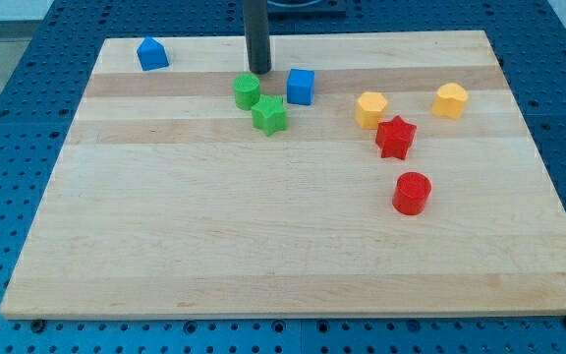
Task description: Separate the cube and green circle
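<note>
The blue cube sits near the top middle of the wooden board. The green circle lies a short way to its left, with a gap between them. A green star touches the green circle at its lower right. My tip is down on the board just above that gap, closer to the green circle's upper right edge. It does not visibly touch either block.
A blue house-shaped block sits at the top left. To the right lie a yellow hexagon, a yellow block, a red star and a red cylinder.
</note>
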{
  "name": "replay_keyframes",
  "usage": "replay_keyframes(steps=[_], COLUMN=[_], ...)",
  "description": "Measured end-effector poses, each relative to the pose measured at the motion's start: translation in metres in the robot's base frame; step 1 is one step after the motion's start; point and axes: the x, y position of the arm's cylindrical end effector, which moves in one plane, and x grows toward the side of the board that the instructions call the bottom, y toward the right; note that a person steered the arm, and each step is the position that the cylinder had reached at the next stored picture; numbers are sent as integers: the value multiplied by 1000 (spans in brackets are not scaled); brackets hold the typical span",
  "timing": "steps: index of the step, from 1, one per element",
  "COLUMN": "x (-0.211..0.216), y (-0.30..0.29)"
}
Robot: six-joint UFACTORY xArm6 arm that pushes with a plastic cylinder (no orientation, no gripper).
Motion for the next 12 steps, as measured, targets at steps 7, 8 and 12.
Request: replay_keyframes(steps=[7, 8, 12], x=[73, 73, 9], y=[47, 47, 180])
